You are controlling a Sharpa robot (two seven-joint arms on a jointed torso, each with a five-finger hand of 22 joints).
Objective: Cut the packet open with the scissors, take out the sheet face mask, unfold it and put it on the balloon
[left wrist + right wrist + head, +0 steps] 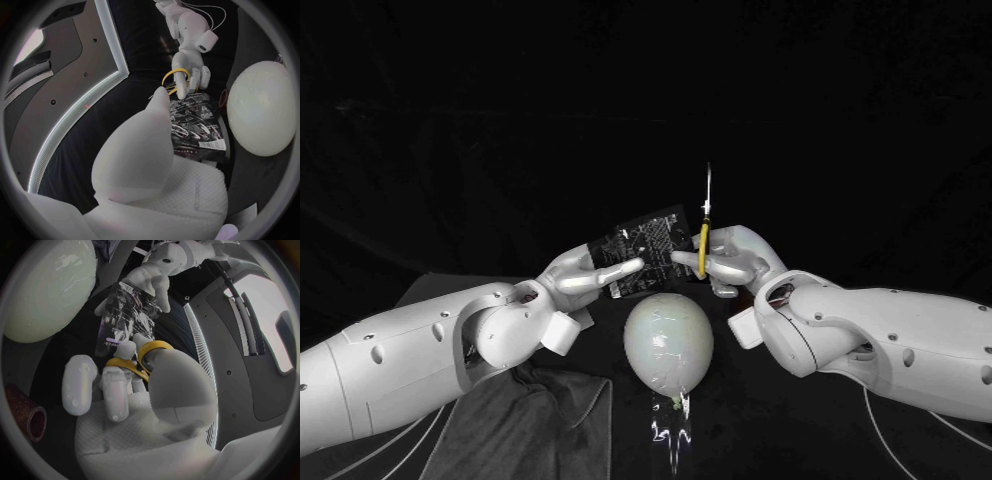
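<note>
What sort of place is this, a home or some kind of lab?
Probably a robot lab bench, not a home: a robot's left hand is closing on a packet, its right hand holds scissors, and a balloon sits close by.

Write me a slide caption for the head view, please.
Left hand closes on the packet while the right hand holds yellow-handled scissors at its edge, near the balloon.

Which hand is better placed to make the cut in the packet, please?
The right hand: it grips the yellow-handled scissors, upright at the edge of the packet, while the left hand is still closing on the packet.
</note>
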